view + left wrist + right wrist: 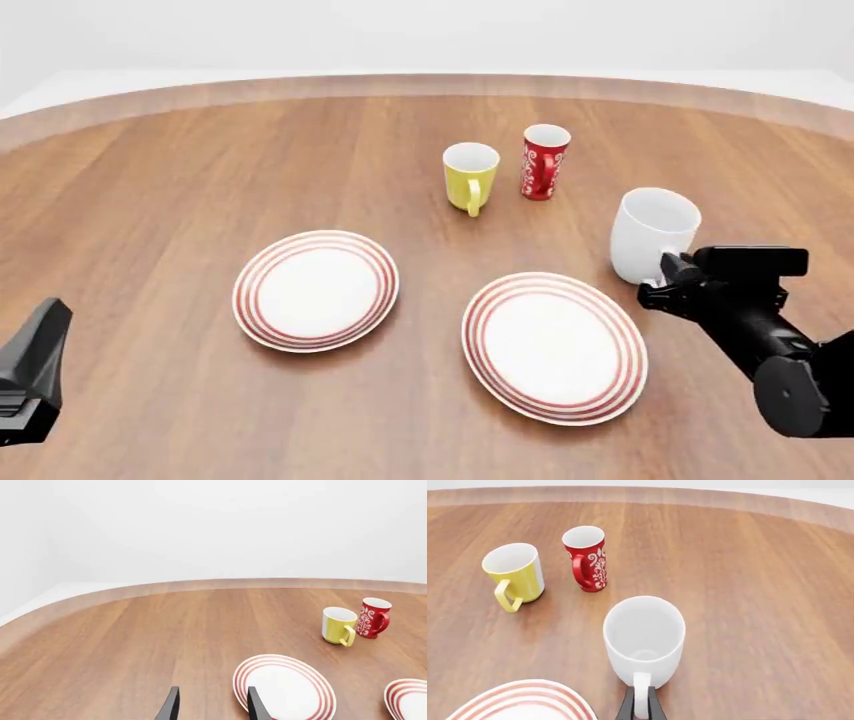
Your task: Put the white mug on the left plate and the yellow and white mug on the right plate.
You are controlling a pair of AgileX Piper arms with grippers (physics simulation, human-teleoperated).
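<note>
Jaws of the right gripper [640, 707] pinch the loop handle of the tall glossy white mug [644, 637], which stands upright on the brown wooden table [160, 190] just beside the right red-ringed plate [555, 345]. Left gripper [210, 705] jaws hang parted near the left red-ringed plate [316, 290].

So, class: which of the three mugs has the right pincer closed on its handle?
The white mug, tallest and plain; right pincer grips its handle.

White mug [651, 235]; yellow-and-white mug [469, 176]; red-ringed white plates [316, 290]
</note>
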